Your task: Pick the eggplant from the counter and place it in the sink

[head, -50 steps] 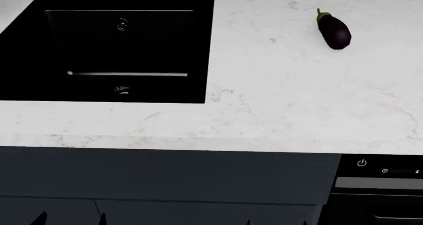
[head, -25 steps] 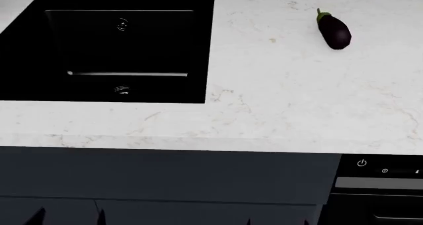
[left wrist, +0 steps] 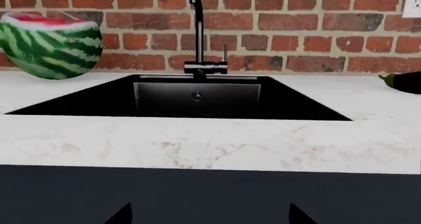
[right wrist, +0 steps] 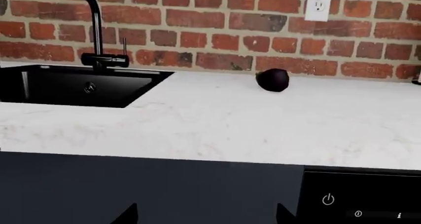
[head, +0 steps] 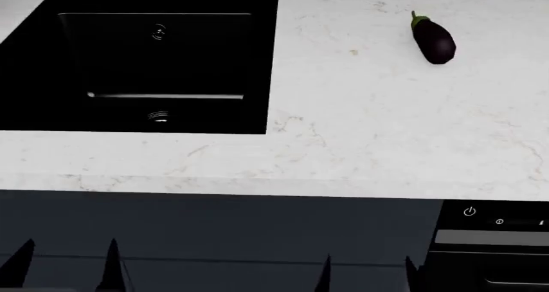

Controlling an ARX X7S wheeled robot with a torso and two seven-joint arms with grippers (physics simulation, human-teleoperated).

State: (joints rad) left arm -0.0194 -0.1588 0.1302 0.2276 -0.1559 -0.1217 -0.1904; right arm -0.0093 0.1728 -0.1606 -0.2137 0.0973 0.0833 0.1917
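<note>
Two grippers show only as dark fingertips at the bottom edge of the head view, the left gripper [head: 67, 265] below the sink side and the right gripper [head: 367, 271] nearer the appliance panel [head: 493, 221]; each pair of jaws stands well parted and holds nothing, which suits a reach not yet begun. Both sit low in front of the dark cabinet face, below the table [head: 360, 137], so neither is over the work surface yet. On that white marble top the eggplant [head: 433, 39] lies on its side, stem cap pointing away from the robot, well apart from the sink [head: 137, 60] and to its right. Since it rests on the right-hand side, the right arm looks the likelier one to fetch it. A cut watermelon [left wrist: 51, 44] stands to the left of the basin near the brick wall.
</note>
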